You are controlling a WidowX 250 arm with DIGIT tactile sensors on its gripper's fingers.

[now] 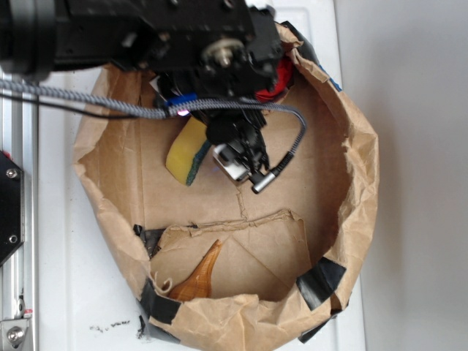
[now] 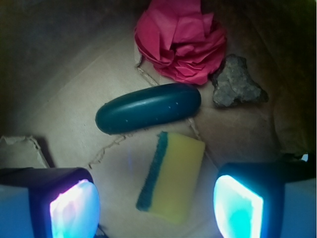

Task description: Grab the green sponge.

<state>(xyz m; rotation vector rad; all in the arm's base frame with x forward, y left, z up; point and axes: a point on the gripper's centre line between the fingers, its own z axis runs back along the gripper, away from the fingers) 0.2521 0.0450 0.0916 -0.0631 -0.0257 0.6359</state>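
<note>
The green sponge (image 2: 171, 177) is a yellow foam block with a dark green strip along its left edge, lying flat on the brown paper floor. In the exterior view the green sponge (image 1: 187, 155) shows just left of the arm, partly covered by it. My gripper (image 2: 157, 208) hangs open above it, and the sponge lies in the gap between the two glowing pads (image 2: 75, 210), nearer the right one, with neither pad touching it. Seen from outside, the gripper (image 1: 245, 162) points down into the bag.
Everything sits inside a torn brown paper bag (image 1: 351, 212) with raised walls all round. A glossy dark green oblong (image 2: 148, 108) lies just beyond the sponge, with crumpled red paper (image 2: 178, 39) and a grey rock (image 2: 237, 83) behind it. A brown wooden piece (image 1: 199, 276) lies at the bag's near side.
</note>
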